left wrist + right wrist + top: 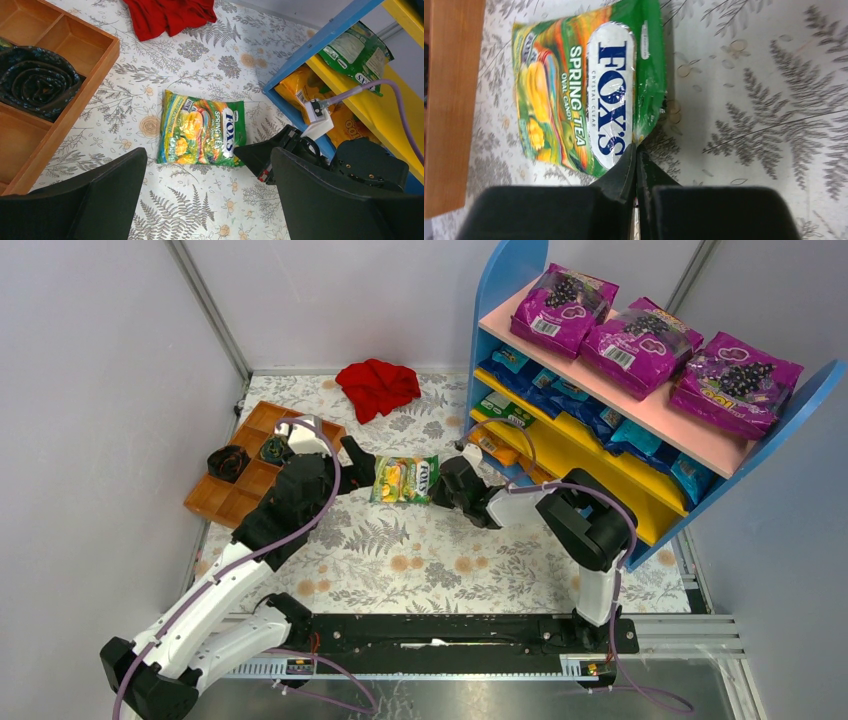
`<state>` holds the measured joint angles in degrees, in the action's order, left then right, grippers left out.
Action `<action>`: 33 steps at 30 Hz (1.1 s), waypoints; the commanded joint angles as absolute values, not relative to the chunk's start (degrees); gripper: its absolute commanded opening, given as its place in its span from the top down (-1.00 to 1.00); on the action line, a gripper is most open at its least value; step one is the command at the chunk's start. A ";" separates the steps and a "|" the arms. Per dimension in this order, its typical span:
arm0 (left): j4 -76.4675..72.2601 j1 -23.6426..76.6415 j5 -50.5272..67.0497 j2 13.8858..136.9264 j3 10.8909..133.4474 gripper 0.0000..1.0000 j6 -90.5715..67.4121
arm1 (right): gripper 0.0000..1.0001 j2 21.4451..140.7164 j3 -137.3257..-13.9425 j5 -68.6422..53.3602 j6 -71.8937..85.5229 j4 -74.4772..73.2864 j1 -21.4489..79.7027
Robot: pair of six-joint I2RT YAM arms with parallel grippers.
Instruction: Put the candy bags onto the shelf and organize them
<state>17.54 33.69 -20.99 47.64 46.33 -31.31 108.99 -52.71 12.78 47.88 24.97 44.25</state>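
Green candy bag (405, 480) lies flat on the fern-print table cover (430, 555). It sits in the gap between the wooden tray (232, 502) and the shelf (497, 300), touching neither.

My right gripper (438, 488) is pinched tight on the bag's shelf-side edge, fingers pressed together on the seam. Left gripper (358, 458) hangs over the bag's tray side, jaws spread wide, holding nothing.

In the way:
- The tray sits near the bag on the left, a dark rolled item (228, 462) in one compartment.
- Red cloth (377, 387) lies farther back, well apart.
- The shelf's blue side panel stands near the right gripper.

Magenta bags (563, 305) line the pink top board, blue bags (600, 420) the board below, and orange bags (497, 450) the lowest. Some bare yellow board shows on the middle tier. Open table cover lies toward the arm bases.
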 commanded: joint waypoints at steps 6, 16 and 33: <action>14.02 33.27 -15.60 49.22 45.86 -0.97 -30.52 | 0.96 99.28 -42.02 5.61 50.19 25.94 52.72; 13.64 33.38 1.80 59.21 45.79 -0.78 -32.58 | -0.77 80.21 -37.87 15.78 47.03 6.41 51.90; 25.42 45.11 -8.15 79.64 55.65 -0.34 -39.08 | -0.87 82.49 -33.12 -13.44 47.63 20.61 43.60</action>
<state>22.35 45.65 -3.70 78.28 49.69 -38.06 77.19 -32.18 -3.07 46.17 10.76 43.81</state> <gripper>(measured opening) 0.686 0.962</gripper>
